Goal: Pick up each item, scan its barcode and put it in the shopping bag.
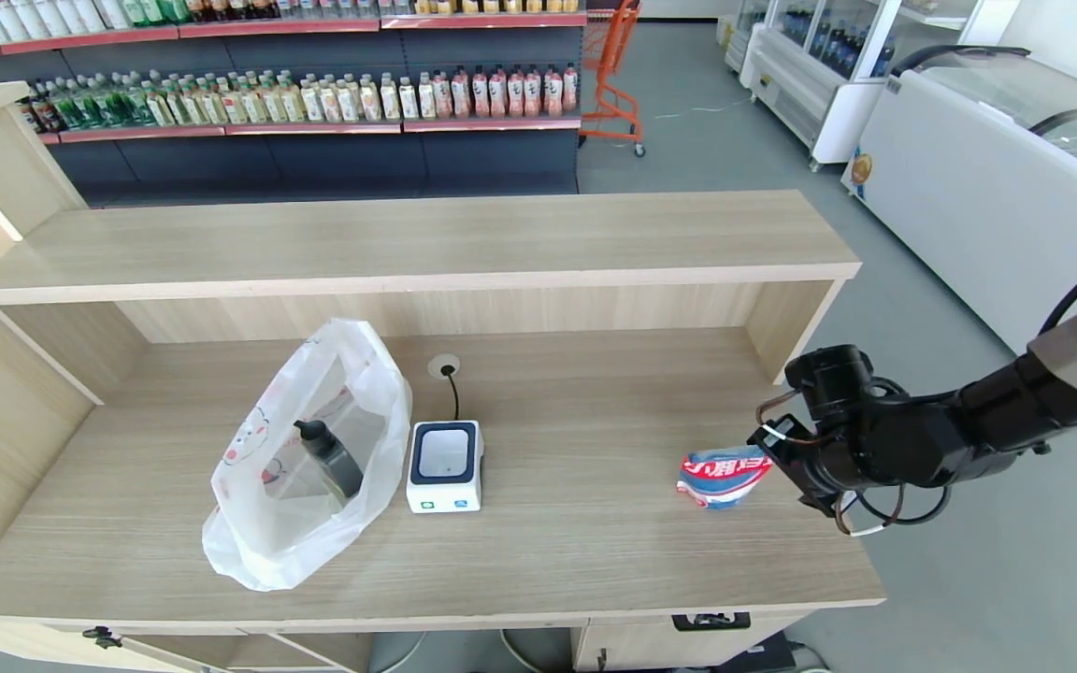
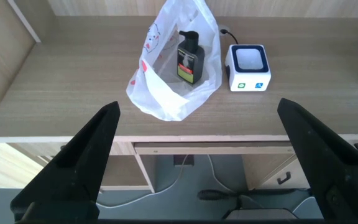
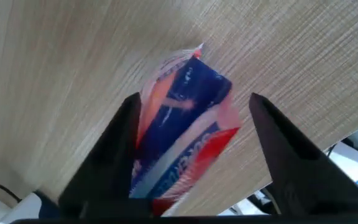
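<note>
Drinks shelves (image 1: 314, 129), grey floor (image 1: 688, 164), seemingly freezers (image 1: 969, 178)

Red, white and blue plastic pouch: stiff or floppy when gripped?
Probably floppy: the red, white and blue plastic pouch looks soft and crinkled, so it may crumple in the open right claw. Its glossy film could slip. Lying flat on the wooden counter, it seems unlikely to roll.

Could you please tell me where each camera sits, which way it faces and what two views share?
Head view: on the head, facing forward and down at the counter; right arm shows beside the pouch.
Left wrist view: on the left wrist, off the counter's front edge, facing the shopping bag and scanner; open left gripper frames it.
Right wrist view: on the right wrist, facing down at the pouch; open right gripper straddles it.
Head and left wrist both show bag and scanner.
</note>
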Tool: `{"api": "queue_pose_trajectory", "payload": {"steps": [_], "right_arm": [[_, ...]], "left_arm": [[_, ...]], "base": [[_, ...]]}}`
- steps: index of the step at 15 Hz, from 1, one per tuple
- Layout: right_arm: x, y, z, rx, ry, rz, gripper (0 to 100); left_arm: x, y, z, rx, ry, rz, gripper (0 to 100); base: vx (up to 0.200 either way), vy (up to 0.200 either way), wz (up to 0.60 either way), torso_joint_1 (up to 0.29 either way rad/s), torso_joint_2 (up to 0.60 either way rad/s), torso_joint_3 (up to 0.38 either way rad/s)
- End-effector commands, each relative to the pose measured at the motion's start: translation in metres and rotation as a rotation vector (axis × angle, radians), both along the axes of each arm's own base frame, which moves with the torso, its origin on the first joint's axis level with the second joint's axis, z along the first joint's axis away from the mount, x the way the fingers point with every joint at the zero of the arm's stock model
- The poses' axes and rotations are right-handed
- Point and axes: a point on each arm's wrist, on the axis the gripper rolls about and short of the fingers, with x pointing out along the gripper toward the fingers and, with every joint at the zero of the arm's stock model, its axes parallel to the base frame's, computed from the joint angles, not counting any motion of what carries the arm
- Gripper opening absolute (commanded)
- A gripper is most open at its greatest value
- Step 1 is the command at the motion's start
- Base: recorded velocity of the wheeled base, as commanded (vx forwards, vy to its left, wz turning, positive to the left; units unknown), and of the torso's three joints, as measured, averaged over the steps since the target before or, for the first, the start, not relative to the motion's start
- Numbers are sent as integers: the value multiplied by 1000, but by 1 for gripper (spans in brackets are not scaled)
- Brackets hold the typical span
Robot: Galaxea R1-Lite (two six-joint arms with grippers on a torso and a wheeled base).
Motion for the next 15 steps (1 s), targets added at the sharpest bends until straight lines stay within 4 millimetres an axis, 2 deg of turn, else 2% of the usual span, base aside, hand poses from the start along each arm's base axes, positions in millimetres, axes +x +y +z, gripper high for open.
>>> {"api": "queue_pose_trajectory", "payload": {"steps": [1,3,4,5,7,10,11,12,13,15], "right_arm": [[6,5,-11,-19,18,11,0],[6,7,-15,-63,28,44,0],[6,7,-20,-152,44,80,0],[6,8,-18,-168,41,97,0],[6,8,-3,-167,-12,109,0],[-12,6,47,-89,-146,275,0],[-21,1,72,-63,-221,377,0],[-31,-8,88,-51,-281,481,0],[-44,-15,100,-44,-353,614,0],[-70,-31,111,-105,-506,903,0]], "left_arm": [[0,0,0,-1,-1,0,100],[0,0,0,-1,-1,0,100],[0,0,0,-1,-1,0,100],[0,0,0,-1,-1,0,100],[0,0,0,-1,-1,0,100],[0,0,0,-1,-1,0,100],[0,0,0,-1,-1,0,100],[0,0,0,-1,-1,0,100],[0,0,0,-1,-1,0,100],[0,0,0,-1,-1,0,100]], "base": [[0,0,0,0,0,0],[0,0,0,0,0,0],[0,0,0,0,0,0],[0,0,0,0,0,0],[0,0,0,0,0,0],[0,0,0,0,0,0],[0,0,0,0,0,0],[0,0,0,0,0,0],[0,0,0,0,0,0],[0,0,0,0,0,0]]}}
